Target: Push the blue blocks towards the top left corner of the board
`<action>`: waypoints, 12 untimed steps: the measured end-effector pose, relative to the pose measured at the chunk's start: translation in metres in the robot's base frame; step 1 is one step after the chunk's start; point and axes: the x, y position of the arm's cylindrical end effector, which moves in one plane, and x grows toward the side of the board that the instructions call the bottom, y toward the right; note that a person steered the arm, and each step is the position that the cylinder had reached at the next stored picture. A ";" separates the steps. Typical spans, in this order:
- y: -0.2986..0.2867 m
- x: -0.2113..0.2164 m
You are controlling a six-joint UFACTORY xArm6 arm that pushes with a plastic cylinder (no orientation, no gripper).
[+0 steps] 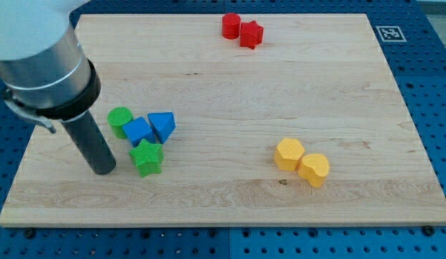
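Observation:
Two blue blocks sit together at the view's left middle: a blue cube (139, 131) and a blue triangular block (162, 126) touching its right side. A green cylinder (120, 121) touches the cube's left side and a green star (147, 157) lies just below the cube. My tip (102, 170) rests on the board to the left of the green star and below-left of the blue cube, a short gap away from both.
A red cylinder (231, 25) and a red star (251, 34) sit near the view's top edge. A yellow hexagon (288, 154) and a yellow rounded block (314, 170) lie at the lower right. The wooden board (316, 86) has an edge well left of my tip.

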 end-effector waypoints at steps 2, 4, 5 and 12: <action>0.030 -0.018; 0.074 -0.019; 0.074 -0.027; 0.136 -0.233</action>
